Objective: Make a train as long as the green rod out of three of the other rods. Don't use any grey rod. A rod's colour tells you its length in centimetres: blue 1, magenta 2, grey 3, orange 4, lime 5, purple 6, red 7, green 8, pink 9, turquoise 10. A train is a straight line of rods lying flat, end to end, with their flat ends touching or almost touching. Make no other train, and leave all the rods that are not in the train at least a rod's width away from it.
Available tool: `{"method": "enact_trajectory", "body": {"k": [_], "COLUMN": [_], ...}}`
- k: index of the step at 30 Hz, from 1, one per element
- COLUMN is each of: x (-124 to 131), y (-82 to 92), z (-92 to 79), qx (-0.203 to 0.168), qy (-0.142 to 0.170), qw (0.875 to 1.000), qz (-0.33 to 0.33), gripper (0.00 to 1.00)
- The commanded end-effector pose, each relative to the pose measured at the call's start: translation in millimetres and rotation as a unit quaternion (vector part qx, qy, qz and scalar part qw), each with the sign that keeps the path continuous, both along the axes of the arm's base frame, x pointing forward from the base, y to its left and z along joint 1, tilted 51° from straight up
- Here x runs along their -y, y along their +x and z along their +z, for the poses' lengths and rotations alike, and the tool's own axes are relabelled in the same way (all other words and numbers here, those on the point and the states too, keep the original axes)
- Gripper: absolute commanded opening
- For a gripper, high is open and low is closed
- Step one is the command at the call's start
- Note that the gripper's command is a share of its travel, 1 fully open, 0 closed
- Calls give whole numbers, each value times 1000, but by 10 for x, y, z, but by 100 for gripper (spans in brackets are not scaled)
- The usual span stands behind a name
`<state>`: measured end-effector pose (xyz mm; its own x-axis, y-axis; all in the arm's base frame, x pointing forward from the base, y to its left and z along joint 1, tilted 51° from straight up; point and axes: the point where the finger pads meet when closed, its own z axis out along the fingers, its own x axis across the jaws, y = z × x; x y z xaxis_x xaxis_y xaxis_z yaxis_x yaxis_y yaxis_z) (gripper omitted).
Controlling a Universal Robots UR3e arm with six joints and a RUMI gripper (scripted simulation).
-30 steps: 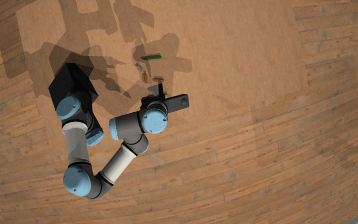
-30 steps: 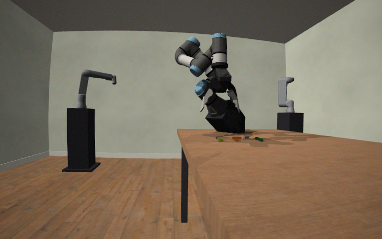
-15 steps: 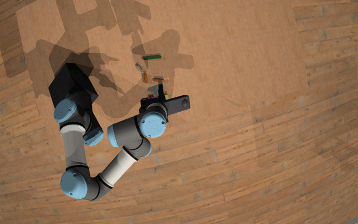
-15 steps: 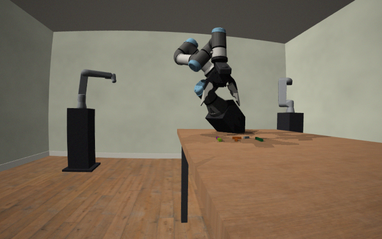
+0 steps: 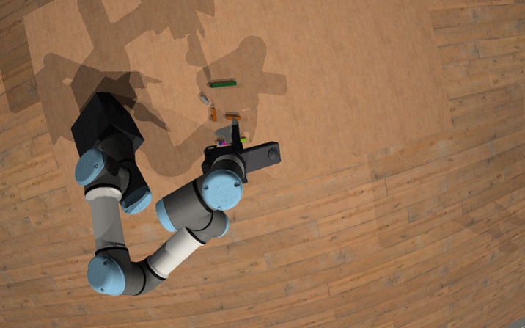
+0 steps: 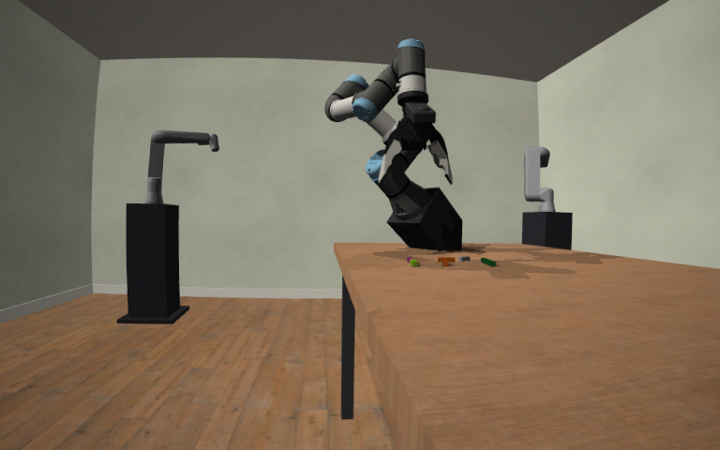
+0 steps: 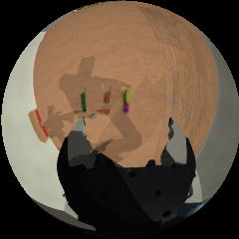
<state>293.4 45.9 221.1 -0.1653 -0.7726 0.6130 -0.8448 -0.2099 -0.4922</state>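
Note:
The green rod lies flat on the wooden table. A lime rod and a magenta rod lie in one line, end to end. Two orange rods lie at a right angle between them and the green rod. A grey rod lies next to the orange ones. My gripper is open and empty, high above the lime and magenta rods, partly hiding them in the top view.
The arm's black base block stands on the table behind the rods. The table's near left edge drops to the floor. Two other arms on black pedestals stand away from the table.

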Motion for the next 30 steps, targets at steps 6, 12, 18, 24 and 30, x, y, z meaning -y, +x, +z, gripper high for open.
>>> {"method": "enact_trajectory", "body": {"k": [6, 12, 18, 24, 30], "x": [-85, -120, -132, -132, -131], "y": [-128, -154, -163, -164, -164], "z": [95, 129, 140, 140, 140], "qx": [-10, -10, -10, -11, -10], "qy": [-5, -5, -5, -5, -4], "qw": [1000, 1000, 1000, 1000, 1000], "qz": [-17, -17, -17, -17, -17], "gripper": [100, 100, 100, 100, 100]}}
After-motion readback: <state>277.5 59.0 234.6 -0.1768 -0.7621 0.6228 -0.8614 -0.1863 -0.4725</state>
